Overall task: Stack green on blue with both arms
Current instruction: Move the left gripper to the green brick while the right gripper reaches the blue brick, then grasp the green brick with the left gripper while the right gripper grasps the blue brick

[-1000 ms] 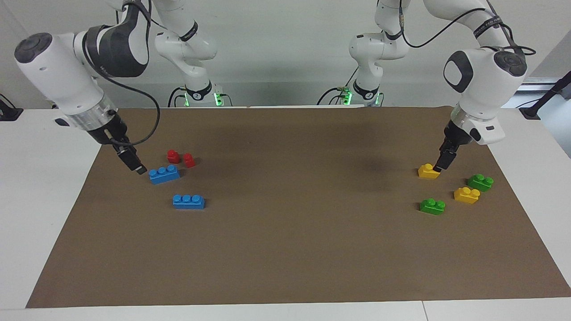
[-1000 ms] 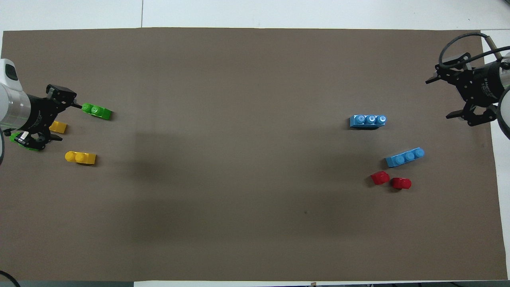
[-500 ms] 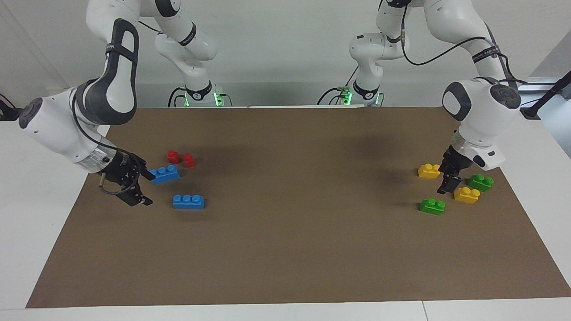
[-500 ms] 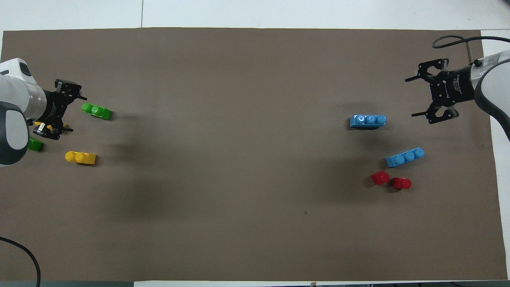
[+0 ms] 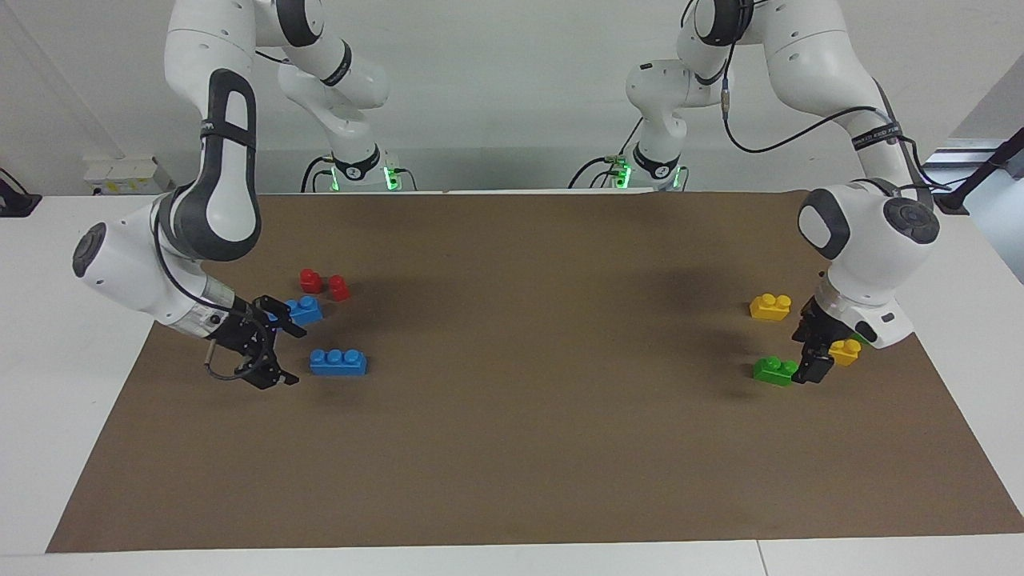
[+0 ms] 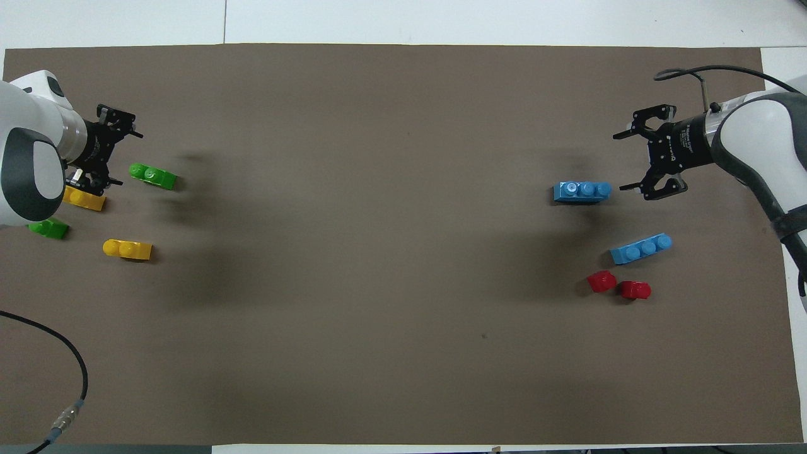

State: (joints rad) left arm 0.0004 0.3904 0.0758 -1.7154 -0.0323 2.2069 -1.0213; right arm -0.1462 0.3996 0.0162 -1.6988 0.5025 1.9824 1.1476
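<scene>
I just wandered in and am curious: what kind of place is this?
Probably a robotics lab: two white arms, their left gripper and right gripper low over a brown mat with toy bricks, such as a blue brick.

Two glossy white jointed arms (image 5: 200, 160) with dark grey bands, black cables, black pincers.

White table (image 5: 48, 336) under a brown mat (image 5: 512, 448) carrying two blue bricks (image 5: 338, 362), two red, two green (image 5: 774, 370), two yellow

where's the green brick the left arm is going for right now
The green brick lies on the brown mat toward the left arm's end, well below the open left end effector, beside a yellow brick.
</scene>
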